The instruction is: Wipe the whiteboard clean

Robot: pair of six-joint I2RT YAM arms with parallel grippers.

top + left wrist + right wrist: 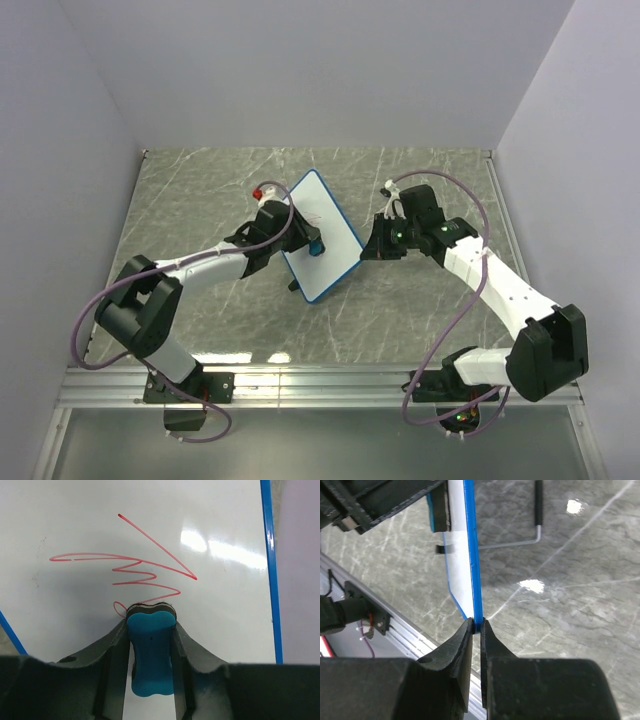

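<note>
The whiteboard (325,240), white with a thin blue frame, is held raised and tilted at the table's middle. Red scribbles (145,570) cross its face (90,525). My left gripper (308,244) is shut on a small blue eraser block (150,650), whose dark felt end touches the board just below the scribbles. My right gripper (476,626) is shut on the board's blue frame edge (471,555), at the board's right side in the top view (366,244). The eraser also shows edge-on in the right wrist view (436,512).
A wire leg with a black sleeve (537,505) sticks out from the board's back. A black foot (293,286) shows at its near corner. A small red-and-white fitting sits on the left gripper. The grey marbled table (200,190) has a metal rail (330,385) at its near edge.
</note>
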